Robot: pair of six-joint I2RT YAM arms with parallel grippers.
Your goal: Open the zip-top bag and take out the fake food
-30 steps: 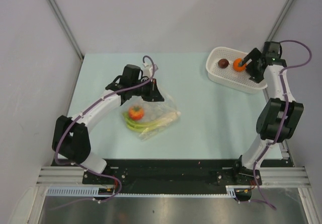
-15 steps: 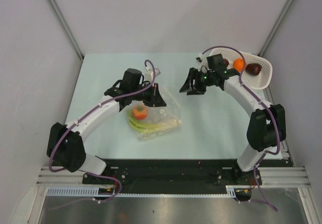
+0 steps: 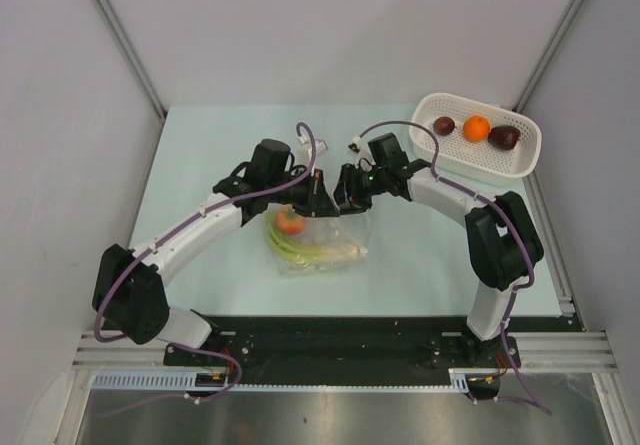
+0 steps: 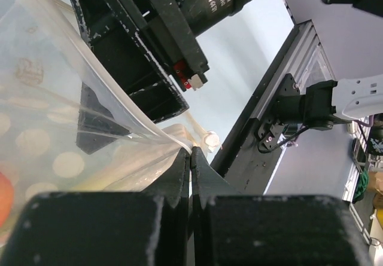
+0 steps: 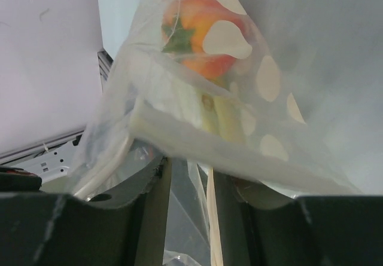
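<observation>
The bag (image 3: 340, 235) was clear with pale dots, the tomato (image 3: 291, 223) red-orange with a green top, the stalks (image 3: 300, 254) green. The perforated basket (image 3: 470, 164) was white, the ball (image 3: 476, 127) orange, the lumps (image 3: 444, 125) dark maroon.

We read this as a robotics lab cell: plain grey panels (image 3: 330, 25) wall in a pale green table (image 3: 420, 255) from nine to three o'clock. Two robot arms (image 3: 190, 227) are bolted beside an aluminium rail (image 3: 120, 347) at six, and fake food (image 3: 476, 127) sits in a basket (image 3: 470, 168) at one.
</observation>
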